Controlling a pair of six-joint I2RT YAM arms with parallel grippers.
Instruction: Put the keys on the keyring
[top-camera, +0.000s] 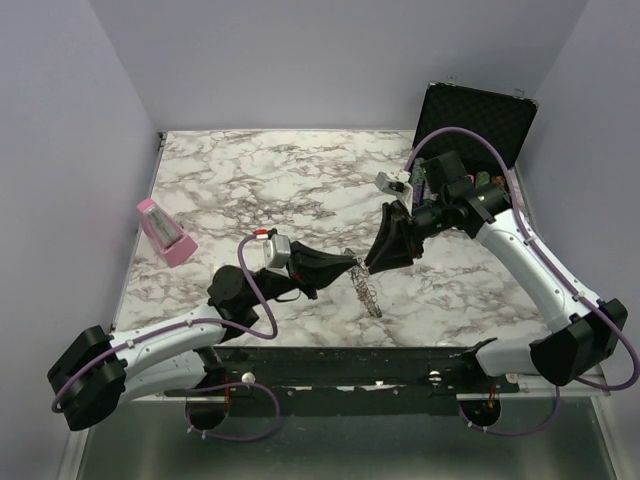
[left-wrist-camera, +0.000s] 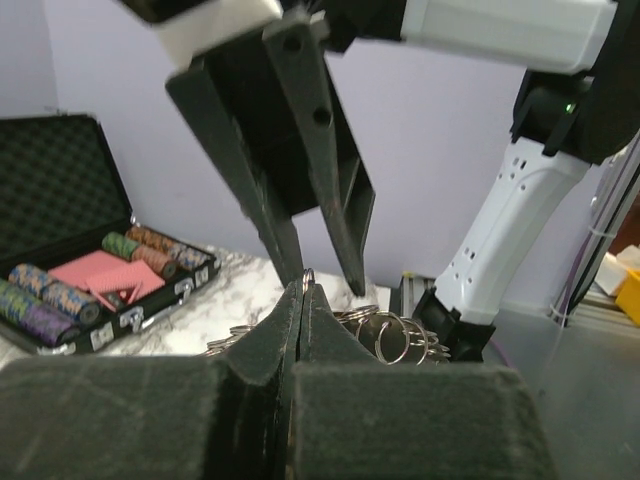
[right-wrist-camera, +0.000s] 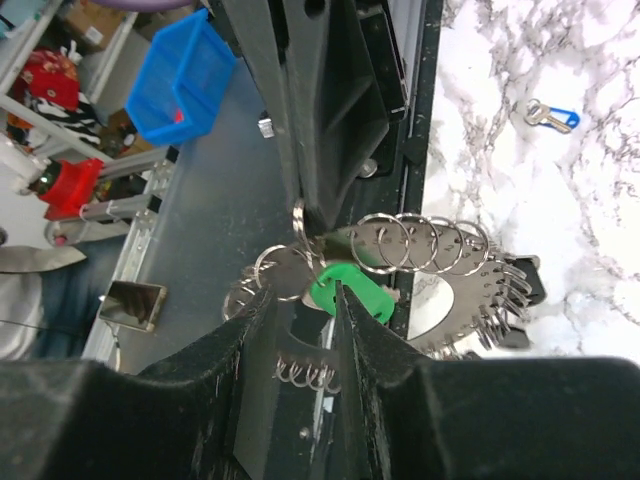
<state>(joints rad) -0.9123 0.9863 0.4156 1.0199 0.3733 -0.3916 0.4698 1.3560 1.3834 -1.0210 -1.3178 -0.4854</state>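
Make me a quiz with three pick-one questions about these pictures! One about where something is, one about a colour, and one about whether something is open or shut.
1. Where is the blue key?
A) on the table
B) in a cup
C) on a chair

2. What colour is the key beyond the tips of the right hand?
A) red
B) green
C) black

3. The black case is:
A) shut
B) upside down
C) open

Answers:
1 A, it lies flat on the marble top.
2 B, the green key sits beyond the two fingers.
3 C, its lid stands up.
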